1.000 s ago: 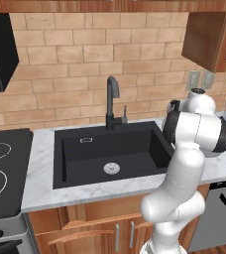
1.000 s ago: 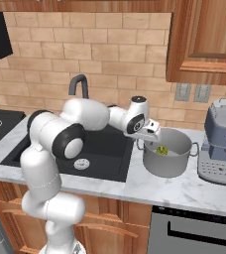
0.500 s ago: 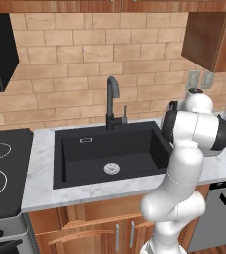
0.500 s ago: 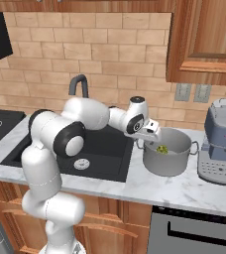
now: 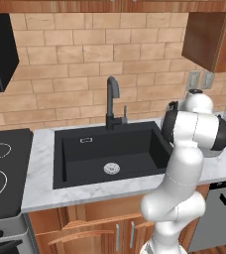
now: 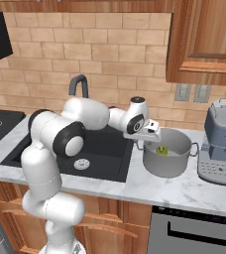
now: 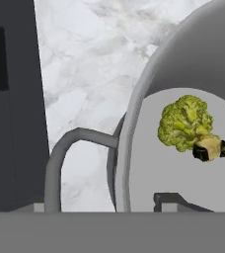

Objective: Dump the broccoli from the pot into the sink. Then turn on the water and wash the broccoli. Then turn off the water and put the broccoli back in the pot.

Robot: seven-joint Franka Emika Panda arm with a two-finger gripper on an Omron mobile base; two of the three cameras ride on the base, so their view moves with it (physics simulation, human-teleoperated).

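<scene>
The grey pot (image 6: 170, 161) stands on the marble counter, right of the black sink (image 6: 102, 149). The yellow-green broccoli (image 6: 160, 150) lies on the pot's floor (image 7: 186, 123). My gripper (image 6: 144, 142) hangs at the pot's left rim, pointing down. In the hand view my gripper (image 7: 100, 206) straddles the pot's wall (image 7: 129, 148) and its loop handle (image 7: 60, 153). One of its fingertips (image 7: 166, 199) is inside the pot, clear of the wall. The jaws stand apart, touching nothing that I can see. In the left base view my own arm hides the pot.
A dark gooseneck faucet (image 5: 112, 101) stands behind the sink (image 5: 110, 151), which has a round silver drain (image 5: 111, 168); no stream runs. A coffee machine (image 6: 219, 141) sits close to the right of the pot. A black stovetop (image 5: 1, 168) lies to the left.
The arm and pot stay where they were. The fingers look slightly closer together at the pot's rim.
</scene>
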